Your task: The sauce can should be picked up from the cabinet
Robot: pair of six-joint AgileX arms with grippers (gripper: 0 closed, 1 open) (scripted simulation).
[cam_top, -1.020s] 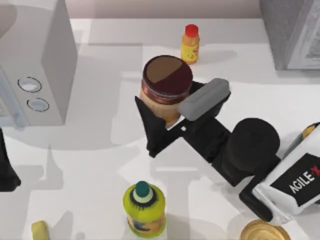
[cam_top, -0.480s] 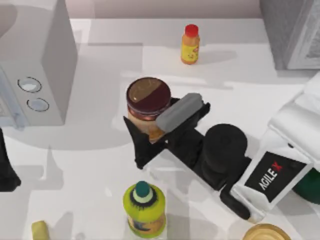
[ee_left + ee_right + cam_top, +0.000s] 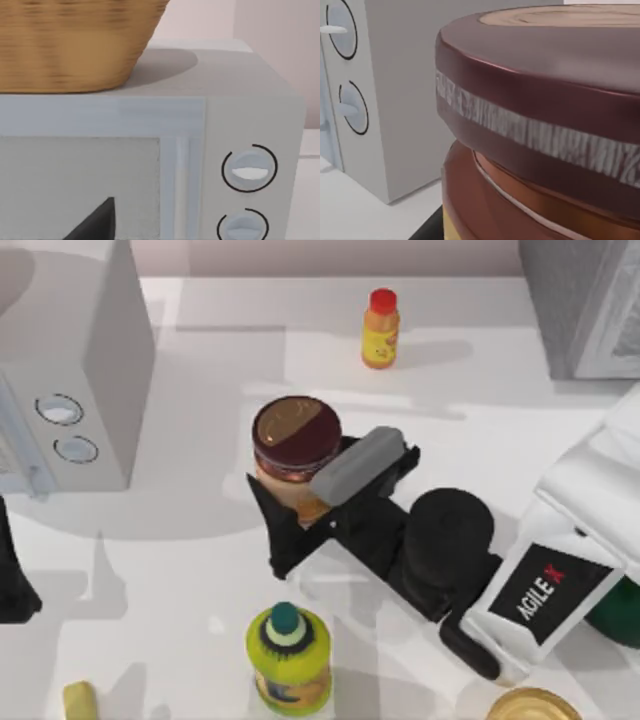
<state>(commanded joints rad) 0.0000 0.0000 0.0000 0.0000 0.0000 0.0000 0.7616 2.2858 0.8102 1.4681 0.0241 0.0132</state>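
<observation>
Since a second ago the right gripper has carried the sauce can leftward toward the microwave, fingers clamped on its sides, near mid-table, well apart from the cabinet.

White tabletop under soft light, pale pinkish wall behind.

The right arm reads "AGILE", then perhaps an X.
</observation>
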